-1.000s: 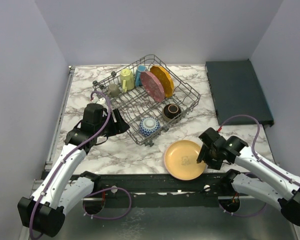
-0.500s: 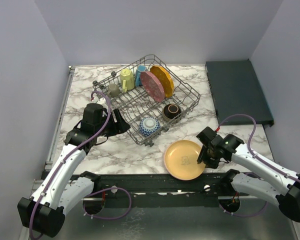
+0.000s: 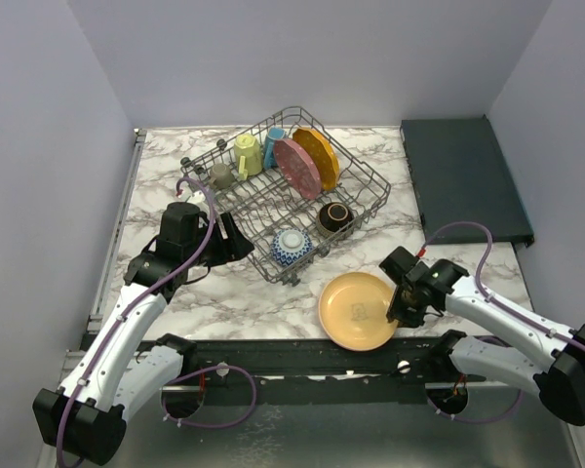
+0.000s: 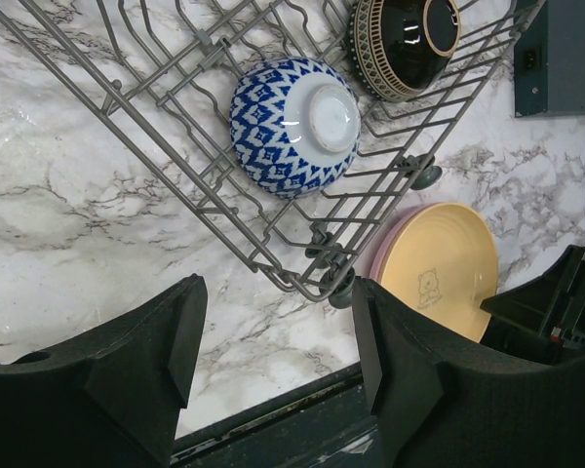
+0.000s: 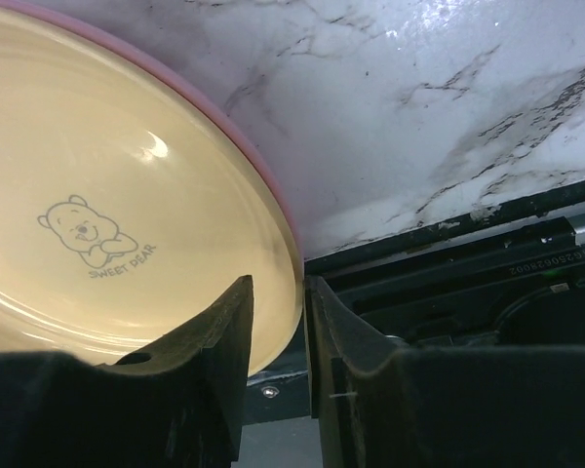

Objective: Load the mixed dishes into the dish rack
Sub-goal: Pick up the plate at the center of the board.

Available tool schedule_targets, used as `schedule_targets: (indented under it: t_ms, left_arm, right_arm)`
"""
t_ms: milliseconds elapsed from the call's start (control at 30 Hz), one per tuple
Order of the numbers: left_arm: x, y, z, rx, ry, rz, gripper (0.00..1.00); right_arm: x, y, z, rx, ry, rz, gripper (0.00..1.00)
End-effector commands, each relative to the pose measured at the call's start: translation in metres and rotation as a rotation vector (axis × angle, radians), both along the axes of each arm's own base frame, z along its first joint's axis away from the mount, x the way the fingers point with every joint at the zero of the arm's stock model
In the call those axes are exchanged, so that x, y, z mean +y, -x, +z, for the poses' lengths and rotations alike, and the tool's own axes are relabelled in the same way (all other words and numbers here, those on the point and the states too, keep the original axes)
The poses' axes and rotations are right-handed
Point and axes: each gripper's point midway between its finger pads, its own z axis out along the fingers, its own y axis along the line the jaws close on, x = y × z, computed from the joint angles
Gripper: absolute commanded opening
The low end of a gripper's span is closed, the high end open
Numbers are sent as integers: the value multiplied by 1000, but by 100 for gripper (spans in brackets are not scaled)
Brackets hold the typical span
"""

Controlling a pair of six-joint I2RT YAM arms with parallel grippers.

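Note:
A yellow plate with a pink underside [image 3: 356, 310] lies at the table's front edge, overhanging it. My right gripper [image 3: 402, 310] is closing on its right rim; in the right wrist view the jaws [image 5: 278, 302] are still apart around the plate's rim. The dish rack [image 3: 258, 200] holds a blue-white bowl [image 3: 291, 246], a dark brown bowl [image 3: 335, 215], a pink plate [image 3: 297, 168], an orange plate [image 3: 318, 156], a yellow-green mug [image 3: 248, 154], a blue mug [image 3: 273, 144] and a grey cup [image 3: 221, 175]. My left gripper [image 3: 236, 239] is open and empty by the rack's near-left side [image 4: 276, 322]. No red-patterned bowl shows.
A dark flat tray [image 3: 463, 175] lies at the back right. The rack's front corner foot [image 4: 341, 291] stands just left of the yellow plate [image 4: 439, 268]. Grey walls close in both sides and the back.
My right gripper has closed further around the plate's rim. The left arm and the rack's dishes have not moved.

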Motion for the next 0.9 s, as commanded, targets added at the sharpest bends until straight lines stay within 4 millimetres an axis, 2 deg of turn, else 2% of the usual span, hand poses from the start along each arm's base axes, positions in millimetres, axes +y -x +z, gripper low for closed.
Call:
schedule_targets:
  t_ms: [0,333,733,767,800,833,867]
  left_arm:
    - [-3,3,2,-23,10,-31,68]
    - [-3,3,2,-24,11,-31,68]
    - [-4,3,2,-22,11,-32,68]
    - [-3,3,1,-20,9,-30,68]
    - [-3,3,1,-20,9,-30,68]
    - [-3,3,1,-20,9,-30,68]
    - [-3,3,1,-18,8,-30,68]
  right_arm:
    - [11,-7,-2,-9,-33,9,31]
    - [14,-13,3,-36,-40,11,2]
    - [22,-26,31,-132,-105,15,0]
    - [23,-27,32,-138,-112,16,1]
    - [24,-27,32,-140,-114,17,10]
    - [23,-27,31,-138,-110,17,24]
    - [22,-27,30,-134,-101,12,34]
